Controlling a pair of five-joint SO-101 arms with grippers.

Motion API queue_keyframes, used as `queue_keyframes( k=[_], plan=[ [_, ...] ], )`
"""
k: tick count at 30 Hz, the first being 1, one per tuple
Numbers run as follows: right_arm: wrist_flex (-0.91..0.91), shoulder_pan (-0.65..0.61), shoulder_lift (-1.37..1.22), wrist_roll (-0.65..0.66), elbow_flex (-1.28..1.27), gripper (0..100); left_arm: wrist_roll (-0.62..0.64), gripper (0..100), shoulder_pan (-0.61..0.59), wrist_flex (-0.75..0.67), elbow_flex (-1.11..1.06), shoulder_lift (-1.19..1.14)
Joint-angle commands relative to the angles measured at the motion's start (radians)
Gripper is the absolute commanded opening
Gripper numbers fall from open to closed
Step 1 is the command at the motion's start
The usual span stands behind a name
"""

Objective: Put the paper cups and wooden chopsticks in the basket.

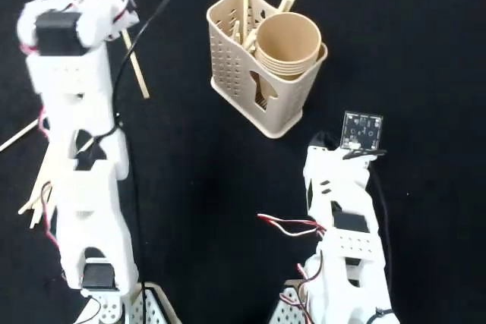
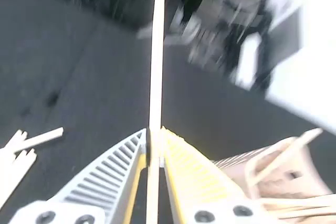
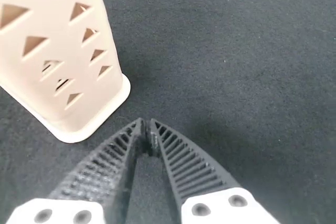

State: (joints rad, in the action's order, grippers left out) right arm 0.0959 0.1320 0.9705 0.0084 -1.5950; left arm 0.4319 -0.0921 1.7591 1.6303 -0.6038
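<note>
A chopstick (image 2: 156,51) is being clamped lengthwise along the left pincer (image 2: 155,134); the basket (image 1: 228,62) is seemingly sitting off to its right.

There's the left arm (image 1: 80,187), stretched tall and well to the left of the basket (image 1: 231,66), left gripper (image 2: 154,142) pinched tight on a wooden chopstick (image 2: 156,61). The right arm (image 1: 342,225) sits folded low on the basket's near side, right gripper (image 3: 146,136) angled down at the table (image 3: 252,51), fingers (image 3: 184,166) pressed together at the tips.
</note>
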Motion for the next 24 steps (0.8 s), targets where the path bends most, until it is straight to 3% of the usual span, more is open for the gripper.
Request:
queue_keyframes(
  k=[1, 6, 8, 17, 21, 24],
  plan=[
    [-0.018, -0.009, 0.022, 0.009, 0.004, 1.4, 0.031, 3, -0.015, 0.005, 0.022, 0.215],
    [-0.018, -0.009, 0.022, 0.009, 0.004, 1.4, 0.029, 3, 0.001, 0.011, 0.021, 0.358],
    [-0.018, -0.009, 0.022, 0.009, 0.004, 1.4, -0.025, 3, 0.035, 0.011, -0.025, 0.42],
    [-0.02, -0.009, 0.022, 0.009, 0.004, 1.5, -0.167, 3, 0.302, 0.003, -0.596, 0.876],
    [-0.02, -0.009, 0.022, 0.009, 0.004, 1.5, -0.288, 3, 0.427, -0.04, -0.786, 1.04],
    [-0.02, -0.009, 0.022, 0.009, 0.004, 1.4, -0.311, 3, 0.498, -0.12, -0.931, 1.117]
  ],
)
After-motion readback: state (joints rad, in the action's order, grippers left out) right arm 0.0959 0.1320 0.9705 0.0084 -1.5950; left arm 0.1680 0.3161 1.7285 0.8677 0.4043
